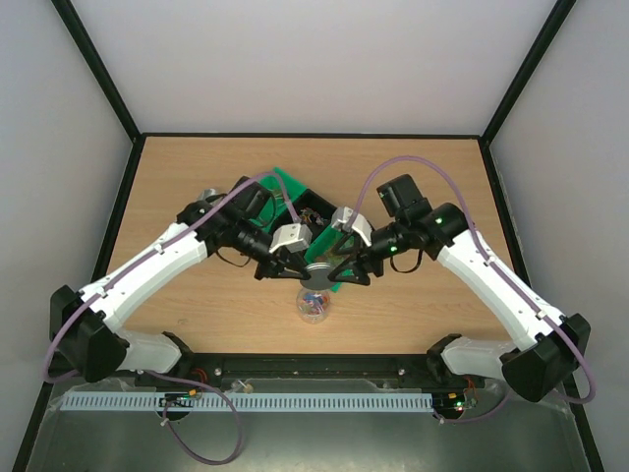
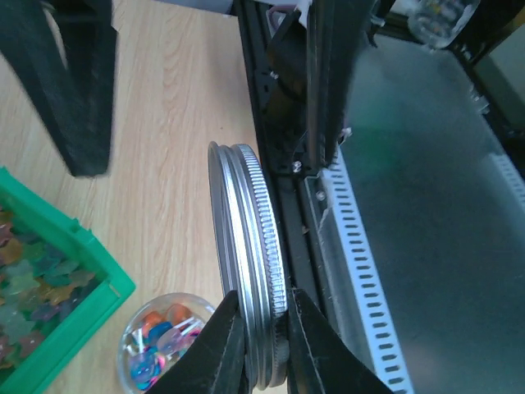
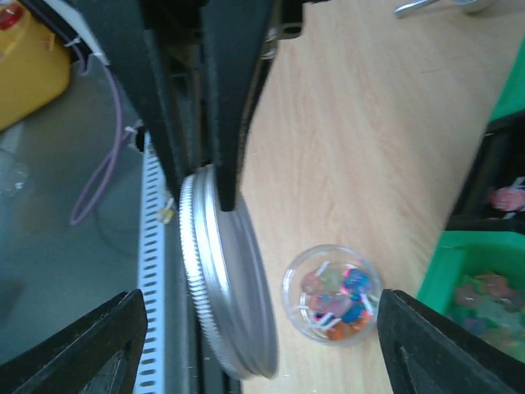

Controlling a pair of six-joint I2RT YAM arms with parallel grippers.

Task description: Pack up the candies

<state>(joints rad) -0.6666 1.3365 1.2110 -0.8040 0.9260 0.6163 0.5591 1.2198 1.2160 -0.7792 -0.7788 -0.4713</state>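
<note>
My left gripper (image 1: 297,265) (image 2: 261,341) is shut on the rim of a round metal lid (image 2: 246,246) and holds it edge-on above the table. The lid also shows in the top view (image 1: 319,274) and the right wrist view (image 3: 221,279). A small clear jar (image 1: 314,305) (image 2: 160,345) (image 3: 332,293) stands open just below the lid, with several candies (image 3: 338,295) in it. More candies (image 2: 25,279) (image 3: 484,304) lie in a green tray (image 1: 287,187) (image 2: 90,271). My right gripper (image 1: 352,271) (image 3: 262,345) is wide open and empty, its jaws either side of the lid and jar.
A metal scoop (image 1: 207,195) (image 3: 426,6) lies on the table left of the tray. A black compartment (image 1: 316,206) (image 3: 492,172) in the tray holds a pink candy (image 3: 504,197). The black rail and white slotted strip (image 1: 295,401) run along the near edge.
</note>
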